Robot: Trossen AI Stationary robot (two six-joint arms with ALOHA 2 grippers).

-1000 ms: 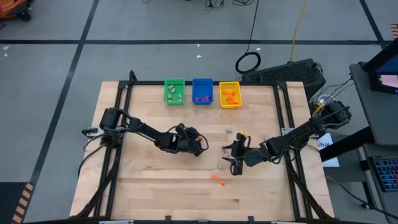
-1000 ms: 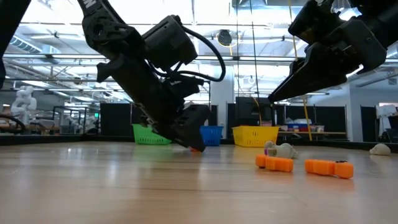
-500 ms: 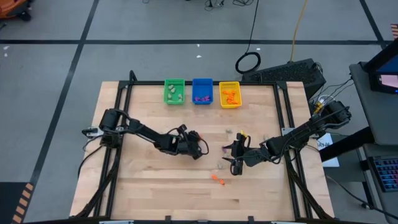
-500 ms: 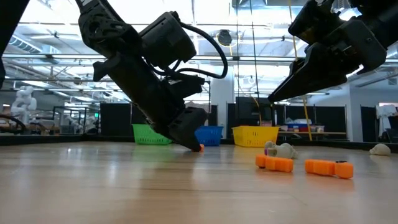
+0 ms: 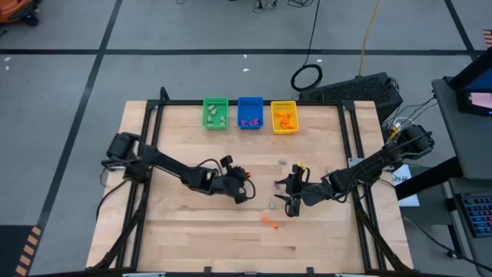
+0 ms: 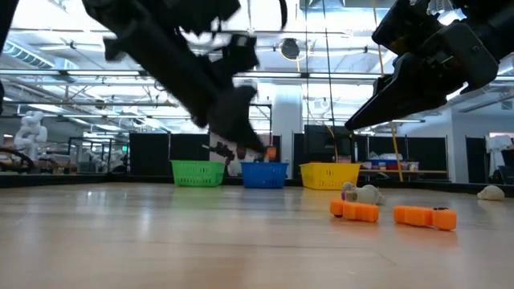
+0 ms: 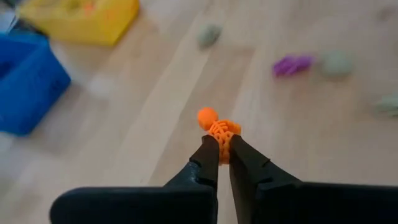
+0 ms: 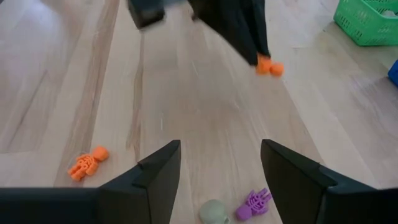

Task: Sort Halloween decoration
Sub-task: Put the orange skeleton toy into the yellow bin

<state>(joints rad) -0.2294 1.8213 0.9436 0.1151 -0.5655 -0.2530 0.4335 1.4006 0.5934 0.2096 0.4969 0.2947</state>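
My left gripper (image 5: 244, 193) is above the middle of the table, shut on a small orange skeleton trinket (image 7: 217, 127), which also shows in the right wrist view (image 8: 270, 67) and the low view (image 6: 271, 151). My right gripper (image 8: 221, 171) hovers open just right of it, with nothing between its fingers. Loose trinkets lie on the wood: an orange skeleton (image 8: 88, 163), a purple one (image 8: 254, 202) and a pale skull (image 8: 214, 211). At the far edge stand a green bin (image 5: 215, 112), a blue bin (image 5: 250, 112) and a yellow bin (image 5: 284, 117). My left gripper pinches the orange skeleton's lower body (image 7: 221, 144) between its two fingertips (image 7: 209, 154). The head end (image 7: 207, 117) sticks out past the tips. The fingers slant down from the table's left side. The trinket is lifted clear of the wood.
More trinkets lie right of centre: two orange pieces (image 6: 355, 210) (image 6: 424, 217), a pale one (image 6: 363, 193) and another pale one farther right (image 6: 491, 192). A black frame (image 5: 146, 123) borders the table. Bare wood lies toward the near and left edges.
My left gripper has risen from the table surface with the orange skeleton, which was down at the wood and now hangs clear. The gripper has also rolled somewhat. My right gripper has kept still.
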